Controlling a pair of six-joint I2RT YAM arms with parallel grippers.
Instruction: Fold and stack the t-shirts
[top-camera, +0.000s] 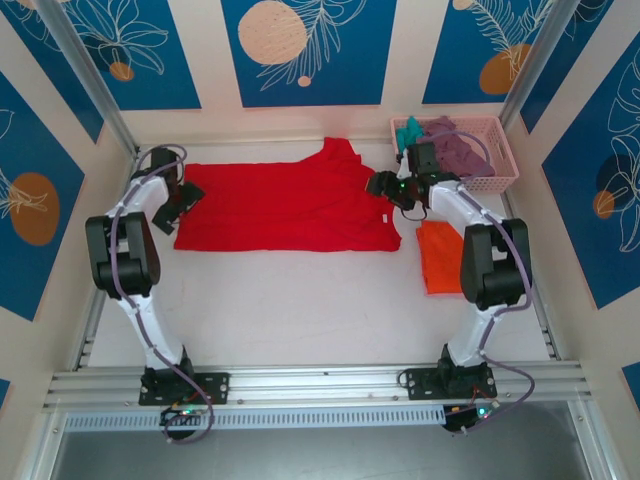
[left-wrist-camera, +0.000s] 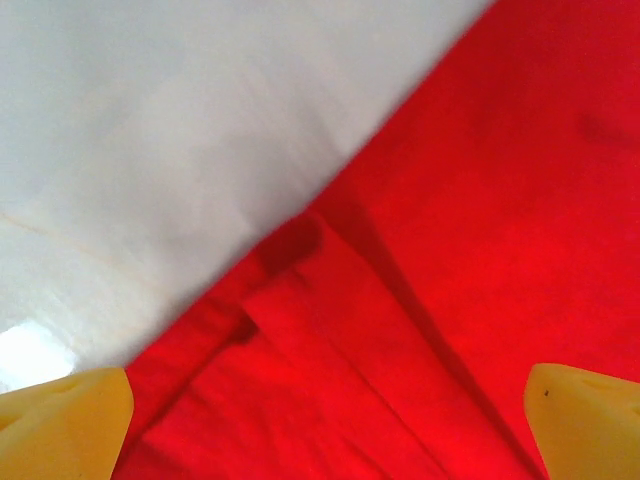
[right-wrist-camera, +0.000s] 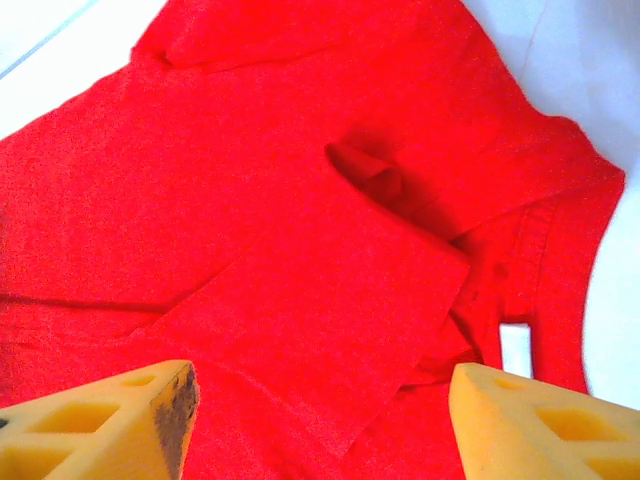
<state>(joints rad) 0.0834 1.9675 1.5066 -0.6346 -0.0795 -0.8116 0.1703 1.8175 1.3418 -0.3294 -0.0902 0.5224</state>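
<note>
Seen from above, two arms (top-camera: 125, 255) bend up from the bench's (top-camera: 300, 310) near edge. There are four t-shirts. One red t-shirt (top-camera: 290, 205) is spread by the far edge. One orange t-shirt (top-camera: 440, 255) lies folded at the right edge. One mauve t-shirt (top-camera: 455, 150) and one teal t-shirt (top-camera: 408, 130) sit in the basket (top-camera: 490, 182) at the far right corner. The left pincer (top-camera: 185, 203) and right pincer (top-camera: 383, 186) flank the red one.

In the left wrist view, the fingers (left-wrist-camera: 60, 425) stand wide apart over its edge.

In the right wrist view, the fingers (right-wrist-camera: 540, 420) stand apart over its folds.

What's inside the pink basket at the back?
A crumpled purple t-shirt and a teal t-shirt lie in the pink basket. Anything under them is covered.
</note>
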